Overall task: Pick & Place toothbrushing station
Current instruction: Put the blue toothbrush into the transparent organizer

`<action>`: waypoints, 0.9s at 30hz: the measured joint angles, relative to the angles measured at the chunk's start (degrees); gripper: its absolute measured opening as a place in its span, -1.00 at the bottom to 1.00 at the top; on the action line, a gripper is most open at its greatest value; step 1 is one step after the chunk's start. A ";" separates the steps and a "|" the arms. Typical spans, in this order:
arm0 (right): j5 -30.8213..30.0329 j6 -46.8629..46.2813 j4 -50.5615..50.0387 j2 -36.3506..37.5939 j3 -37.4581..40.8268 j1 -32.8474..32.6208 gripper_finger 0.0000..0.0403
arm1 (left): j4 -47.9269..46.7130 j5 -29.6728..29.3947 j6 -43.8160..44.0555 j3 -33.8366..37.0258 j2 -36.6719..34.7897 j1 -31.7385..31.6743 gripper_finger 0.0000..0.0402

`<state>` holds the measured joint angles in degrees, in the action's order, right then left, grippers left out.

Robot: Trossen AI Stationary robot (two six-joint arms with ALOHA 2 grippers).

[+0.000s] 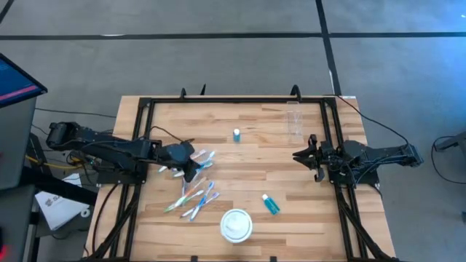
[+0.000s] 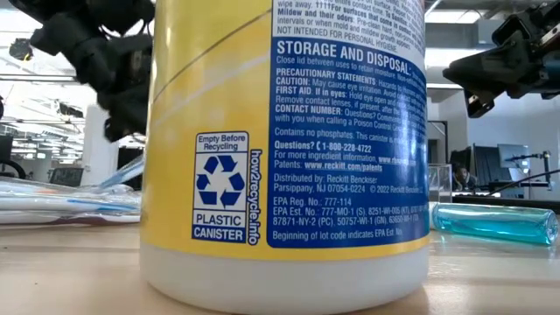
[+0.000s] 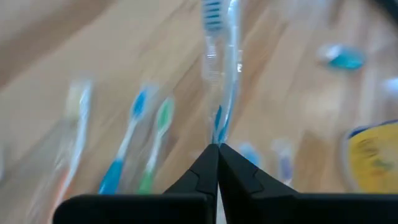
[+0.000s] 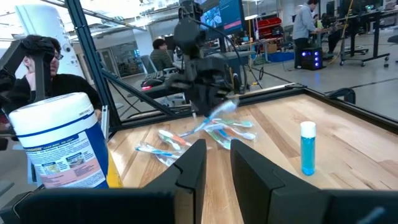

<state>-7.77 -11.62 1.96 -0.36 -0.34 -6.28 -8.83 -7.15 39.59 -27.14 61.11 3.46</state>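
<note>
My left gripper is at the table's left middle, shut on a slim blue toothbrush in a clear wrapper. Several other pastel toothbrushes lie flat on the wood in front of it. One blue-and-white tube stands upright at the far middle. The other tube lies on its side near the front. The clear tumbler stands upright at the far right. My right gripper is open and empty at the right, below the tumbler in the high view. My left gripper pinches the toothbrush's handle end between its two shut fingertips. The brush runs on ahead of the fingers, its bristled head farthest from them. In the right wrist view the toothbrush slants below the gripper and looks clear of the table.
A white-lidded yellow wipes canister stands at the near middle edge and fills the low view. A black frame borders the tabletop. People sit at desks beyond the table.
</note>
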 joint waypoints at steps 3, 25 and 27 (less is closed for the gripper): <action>-0.02 0.00 0.00 0.00 0.00 -0.02 -0.67 | 4.34 -0.31 -3.51 0.00 -1.53 0.00 -1.00; -0.04 0.16 4.98 0.00 0.00 2.40 -0.67 | 33.21 -5.24 -22.76 -0.02 0.99 -1.97 -1.00; -0.05 0.13 5.72 0.00 0.00 3.10 -0.67 | 34.26 -5.38 -23.59 -0.02 1.86 -2.55 -1.00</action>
<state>-7.82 -11.49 7.68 -0.36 -0.34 -3.18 25.43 -12.53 16.01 -27.16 62.97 0.91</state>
